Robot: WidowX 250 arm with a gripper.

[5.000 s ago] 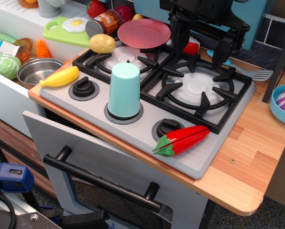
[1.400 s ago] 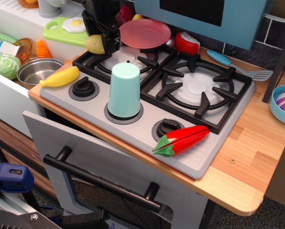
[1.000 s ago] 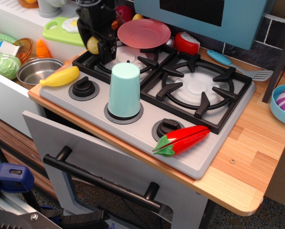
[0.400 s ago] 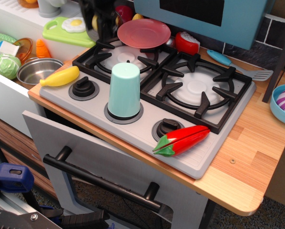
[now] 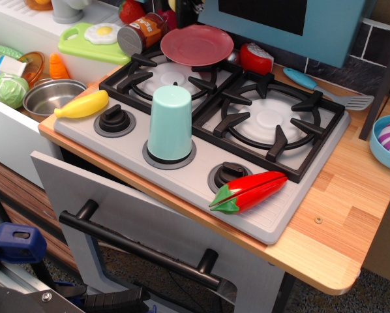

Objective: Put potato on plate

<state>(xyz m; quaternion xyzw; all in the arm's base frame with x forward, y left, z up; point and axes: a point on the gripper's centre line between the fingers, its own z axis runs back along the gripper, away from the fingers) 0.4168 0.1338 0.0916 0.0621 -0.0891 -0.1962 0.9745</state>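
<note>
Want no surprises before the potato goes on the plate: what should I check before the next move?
1. Plate bare: ok, nothing lies on it.
2. Potato located: not ok, it shows nowhere on the stove or counter.
3. Grip confirmed: cannot tell, only a dark sliver of the gripper shows at the top edge.
4. Plate's sides free: not ok, the can and a red toy sit close to its rim.
5. Mint-green cup out of the way: ok, it stands apart, in front of the plate.
</note>
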